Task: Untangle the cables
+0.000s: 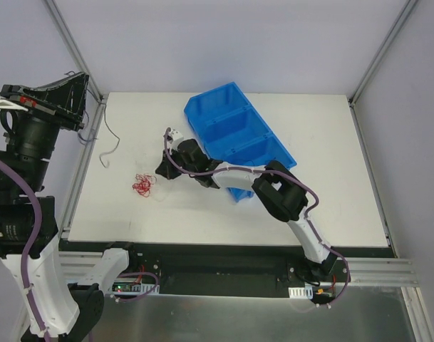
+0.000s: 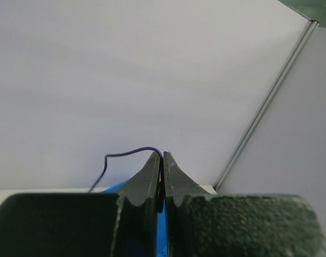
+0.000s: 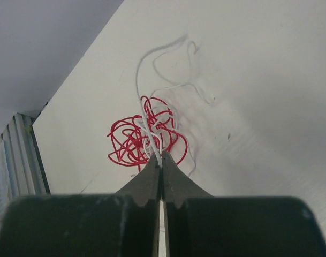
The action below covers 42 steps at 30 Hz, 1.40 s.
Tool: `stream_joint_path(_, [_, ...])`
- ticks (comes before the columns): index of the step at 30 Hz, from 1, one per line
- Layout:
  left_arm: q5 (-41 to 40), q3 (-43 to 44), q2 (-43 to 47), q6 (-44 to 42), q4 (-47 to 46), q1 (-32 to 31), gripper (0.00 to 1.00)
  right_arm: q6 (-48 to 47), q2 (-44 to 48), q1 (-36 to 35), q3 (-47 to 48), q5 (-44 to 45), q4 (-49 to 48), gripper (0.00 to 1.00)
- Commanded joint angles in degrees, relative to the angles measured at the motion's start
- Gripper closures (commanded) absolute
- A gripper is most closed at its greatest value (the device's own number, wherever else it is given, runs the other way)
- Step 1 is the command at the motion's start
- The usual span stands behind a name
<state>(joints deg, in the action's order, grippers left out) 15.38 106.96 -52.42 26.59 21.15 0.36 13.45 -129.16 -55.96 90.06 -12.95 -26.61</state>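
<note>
A red cable bundle (image 1: 142, 185) lies on the white table (image 1: 331, 178), left of centre. In the right wrist view the red tangle (image 3: 136, 140) sits just beyond my right gripper (image 3: 161, 156), which is shut on a white cable (image 3: 148, 120) that runs through the red one and loops away across the table. From above the white cable (image 1: 111, 146) lies around the red one, and the right gripper (image 1: 162, 169) is low beside the red bundle. My left gripper (image 2: 163, 155) is raised high at the far left (image 1: 80, 96), shut on a thin dark cable (image 2: 128, 153) that arcs left and down.
A blue multi-compartment bin (image 1: 238, 132) stands at the back centre, right behind the right arm's wrist. Frame posts stand at the table's back corners (image 1: 95, 92).
</note>
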Motion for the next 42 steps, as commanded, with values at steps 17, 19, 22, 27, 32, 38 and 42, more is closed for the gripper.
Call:
stream_joint_path(17, [-7.99, -23.53, 8.12, 2.50, 1.17, -0.19, 1.00, -19.06, 19.90, 0.24, 2.59, 0.03, 23.36, 0.15])
stream_joint_path(19, [-8.61, -26.26, 8.30, 3.47, 3.01, -0.27, 1.00, -21.09, 24.03, 0.24, -0.75, 0.64, 23.36, 0.13])
stream_joint_path(22, [-9.13, -29.25, 7.78, 5.13, 6.79, -0.27, 1.00, -23.73, 29.31, 0.33, -3.66, 0.73, 23.36, 0.12])
stream_joint_path(27, [-8.53, -32.51, 7.07, 9.09, 9.17, -0.18, 1.00, -26.99, 34.15, 0.33, -7.79, -4.53, 13.99, 0.11])
stream_joint_path(32, [-7.29, -34.01, 5.32, 12.61, 9.61, -0.27, 1.00, -19.27, 30.74, 0.07, -3.94, -6.99, -1.92, 0.10])
stream_joint_path(38, [-4.66, -32.95, 3.73, 13.84, 10.67, -0.18, 1.00, -15.56, 27.04, -0.20, -1.12, -6.47, -12.33, 0.16])
stream_joint_path(42, [-4.48, -34.09, 4.00, 14.10, 11.28, -0.27, 1.00, -13.63, 26.42, -0.20, -3.13, -8.84, -13.64, 0.23])
